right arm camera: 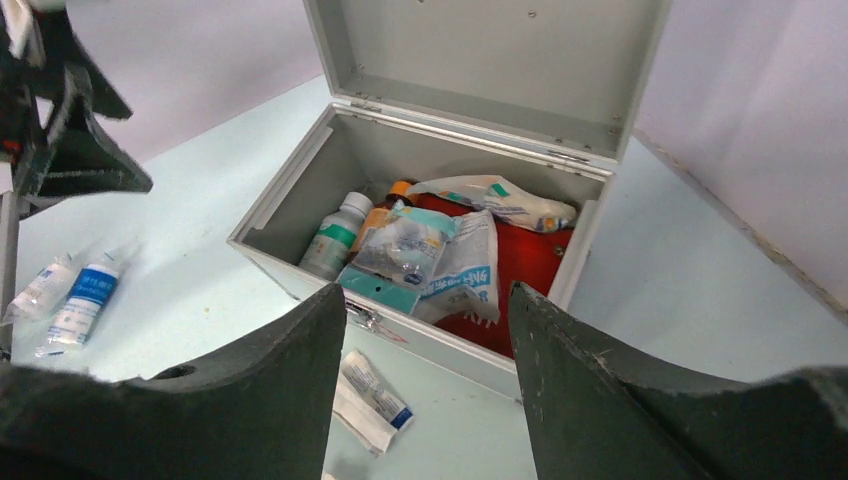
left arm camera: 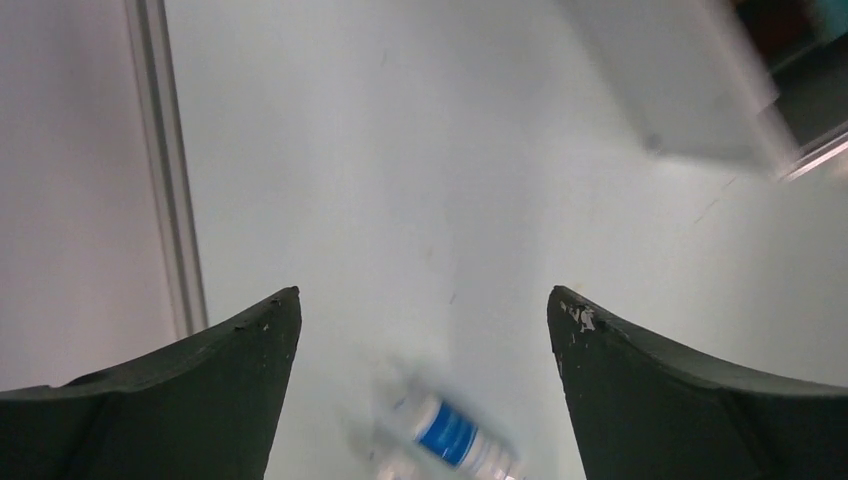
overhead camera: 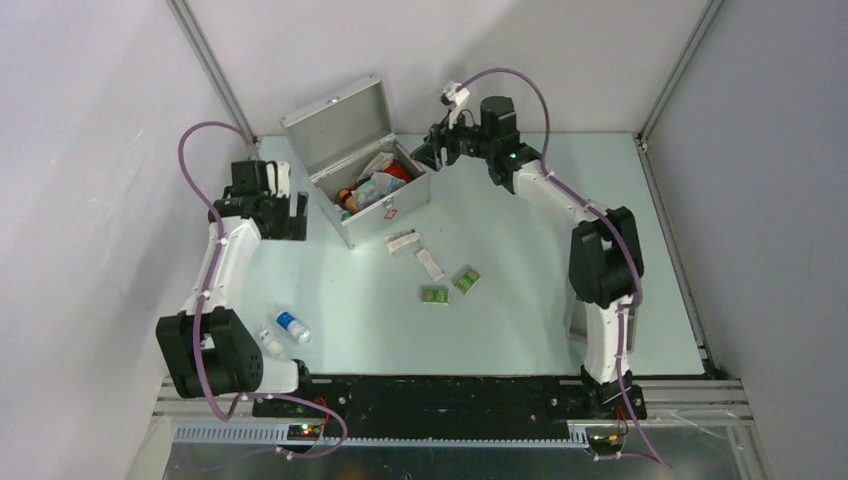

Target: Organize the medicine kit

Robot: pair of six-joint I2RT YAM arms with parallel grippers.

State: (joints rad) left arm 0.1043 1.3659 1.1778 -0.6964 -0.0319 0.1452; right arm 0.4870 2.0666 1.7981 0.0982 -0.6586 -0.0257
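While the medicine kit [overhead camera: 375, 225] stands open at the back of the table [overhead camera: 530, 300], lid up and partly filled, the right gripper [right arm camera: 428, 300] hangs just beside its right wall, jaws apart and empty. The left gripper [left arm camera: 423, 300] hovers left of the kit, spread wide and holding nothing. Packing looks about midway. Next, one arm probably has to reach a loose item: the small bottles [overhead camera: 293, 326] at front left, the white boxes [overhead camera: 402, 241] or the green packets [overhead camera: 433, 294] mid-table. The tabletop is pale and smooth. Plain light walls and metal posts [overhead camera: 215, 70] enclose it.
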